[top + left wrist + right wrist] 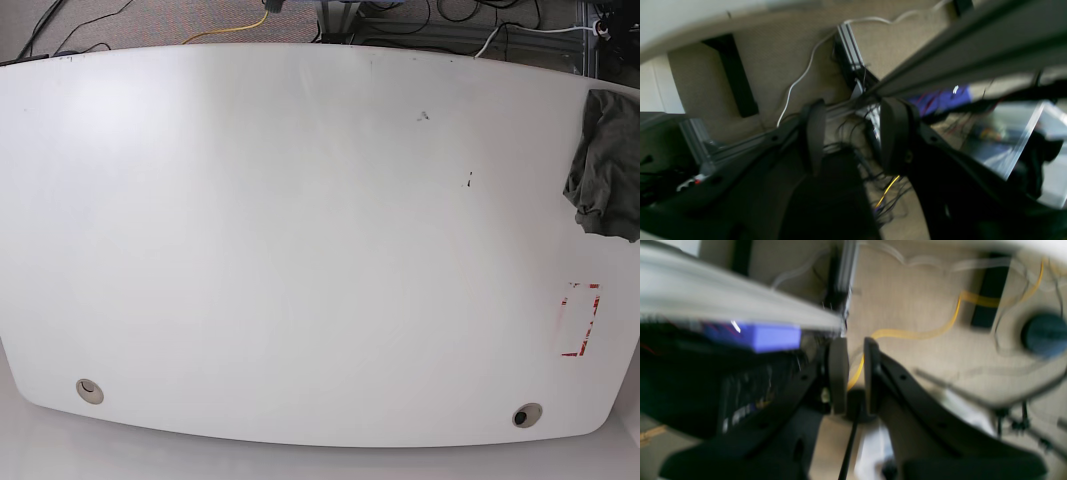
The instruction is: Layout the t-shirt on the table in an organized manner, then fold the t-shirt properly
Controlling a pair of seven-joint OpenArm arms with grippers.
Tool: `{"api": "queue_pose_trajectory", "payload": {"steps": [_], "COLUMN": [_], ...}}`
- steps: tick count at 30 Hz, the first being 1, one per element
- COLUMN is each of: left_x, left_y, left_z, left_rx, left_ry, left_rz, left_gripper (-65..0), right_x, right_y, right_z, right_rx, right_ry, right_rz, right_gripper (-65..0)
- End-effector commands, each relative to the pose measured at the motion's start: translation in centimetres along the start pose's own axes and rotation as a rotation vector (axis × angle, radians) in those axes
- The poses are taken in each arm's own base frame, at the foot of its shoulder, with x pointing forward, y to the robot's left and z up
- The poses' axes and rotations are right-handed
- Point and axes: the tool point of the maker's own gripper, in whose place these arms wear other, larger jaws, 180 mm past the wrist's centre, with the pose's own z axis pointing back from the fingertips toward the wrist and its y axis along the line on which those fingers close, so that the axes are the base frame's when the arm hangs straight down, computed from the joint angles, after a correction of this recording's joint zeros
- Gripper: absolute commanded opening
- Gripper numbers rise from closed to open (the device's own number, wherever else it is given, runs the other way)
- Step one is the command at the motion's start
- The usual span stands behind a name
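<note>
Left gripper [853, 133] jaws apart, empty; right gripper [851, 373] jaws narrowly parted, empty.

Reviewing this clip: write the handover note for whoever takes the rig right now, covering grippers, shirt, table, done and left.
Left gripper: jaws open, empty, off the table over the floor.
Right gripper: jaws nearly closed with a narrow gap, nothing held, also over the floor.
T-shirt: bunched in a heap at the table edge, on the base view's right, partly out of frame.
Done: nothing visible; shirt not spread.
Left: pull it toward the middle, lay it flat, then fold.
</note>
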Motion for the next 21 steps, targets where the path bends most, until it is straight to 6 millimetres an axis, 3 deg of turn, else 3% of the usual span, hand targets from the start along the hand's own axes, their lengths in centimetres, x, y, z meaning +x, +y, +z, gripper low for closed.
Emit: {"api": "queue_pose_trajectory", "payload": {"steps": [1,10,21], "left_x": [-2.9,-8.2,-12.9], "left_y": [0.6,2.5,4.9], "left_z": [0.5,-2.5,-7.7], "left_rx": [-0.006,0.019,0.047], "left_ry": [0.069,0.159,0.251], "left_rz": [-0.003,0.081,0.16], "left_gripper": [-40.6,-40.6,-40.6], "right_x": [-3.1,-7.3,-11.4], "right_y": [-0.2,-1.0,-1.3], "right_z": [0.3,-3.4,-8.7], "right_rx": [0.012,0.013,0.034], "right_ry": [0.073,0.156,0.283], "right_rz": [-0.023,-0.078,-0.04], "right_gripper": [-56.9,-56.8,-56.8]}}
